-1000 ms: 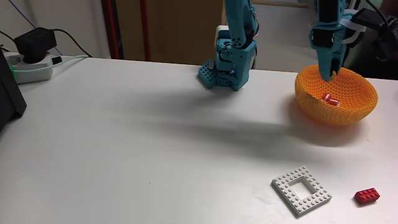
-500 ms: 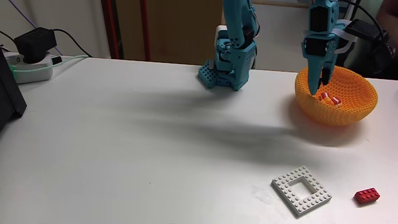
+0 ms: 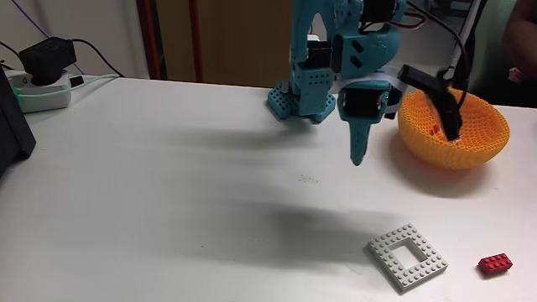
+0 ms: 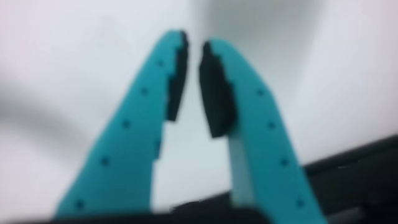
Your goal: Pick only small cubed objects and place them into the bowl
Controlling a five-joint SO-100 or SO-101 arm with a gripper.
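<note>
Gripper [image 3: 357, 159] hangs above counter [image 3: 168, 184] left of orange bowl [image 3: 470, 143] by far right edge, empty, jaws nearly pressed together, slim gap in wrist view [image 4: 194, 50]. Small cubes [image 3: 435, 129] inside bowl, partly hidden.

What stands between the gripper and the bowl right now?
Nothing visible: bare table separates the gripper from the bowl. The white frame plate and red brick lie nearer the camera, off that line.

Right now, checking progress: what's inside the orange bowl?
In the fixed view, a bit of red brick shows inside the orange bowl. A black part of the arm covers the rest, so a count isn't possible.
</note>
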